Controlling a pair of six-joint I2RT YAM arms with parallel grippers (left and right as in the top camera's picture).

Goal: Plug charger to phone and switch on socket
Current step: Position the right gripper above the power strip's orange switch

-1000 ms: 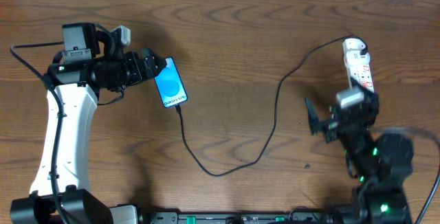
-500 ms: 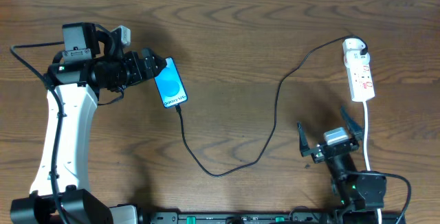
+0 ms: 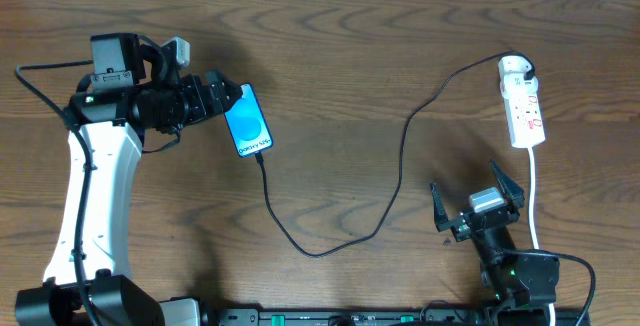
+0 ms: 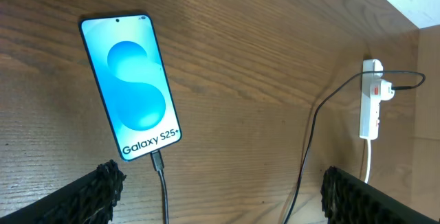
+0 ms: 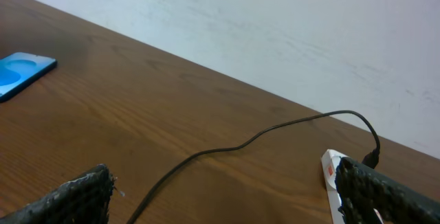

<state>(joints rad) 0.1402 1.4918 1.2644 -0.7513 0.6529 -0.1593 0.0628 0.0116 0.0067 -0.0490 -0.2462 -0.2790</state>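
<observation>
The phone (image 3: 249, 122) lies on the table with its blue screen lit, also clear in the left wrist view (image 4: 130, 85). The black charger cable (image 3: 330, 248) runs from the phone's lower end, where its plug tip (image 4: 157, 160) sits in the port, in a loop to the white socket strip (image 3: 522, 103) at the far right. My left gripper (image 3: 226, 99) is open and empty beside the phone's top left edge. My right gripper (image 3: 476, 198) is open and empty, low near the front edge, below the strip. The strip also shows in the right wrist view (image 5: 333, 183).
The strip's white cord (image 3: 533, 194) runs down toward the front edge just right of my right gripper. A white wall (image 5: 275, 31) rises behind the table's far edge.
My right arm has pulled back from the socket strip toward the front edge within the last second, then barely moved. The left arm, phone and cable have not moved.
</observation>
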